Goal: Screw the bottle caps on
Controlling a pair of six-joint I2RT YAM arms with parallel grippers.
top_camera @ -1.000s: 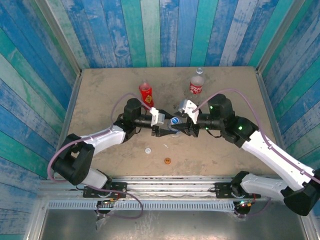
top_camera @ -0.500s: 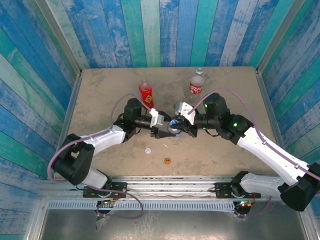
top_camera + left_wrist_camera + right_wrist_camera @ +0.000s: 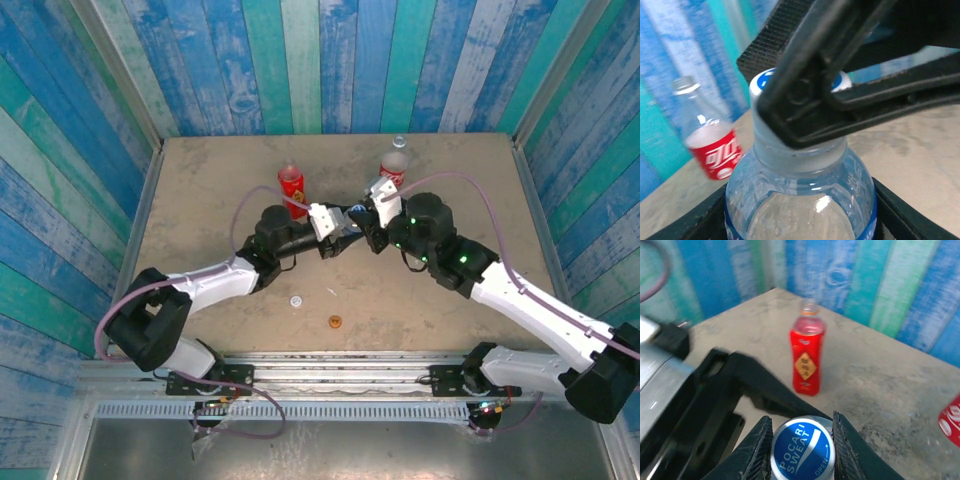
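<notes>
One cap in work: blue cap [image 3: 802,454] seated on neck of clear bottle [image 3: 800,185], middle of bench [image 3: 200,200], between arms. Grip: right pincer [image 3: 802,444] clamped on blue cap sides, left pincer [image 3: 800,225] gripping bottle body. Step looks like threading first cap. Next move likely: twist cap, left braces bottle, keep cap square. Loose near front: white cap [image 3: 297,299], orange cap [image 3: 335,321]. Uncapped at back: red-yellow bottle [image 3: 807,360], cola bottle [image 3: 393,170].

Top cap [image 3: 802,447] on mid bottle [image 3: 800,200], table [image 3: 200,200] ctr; L bottle [image 3: 291,185], R bottle [image 3: 393,170] behind; L cap [image 3: 297,300], R cap [image 3: 335,321] in front
</notes>
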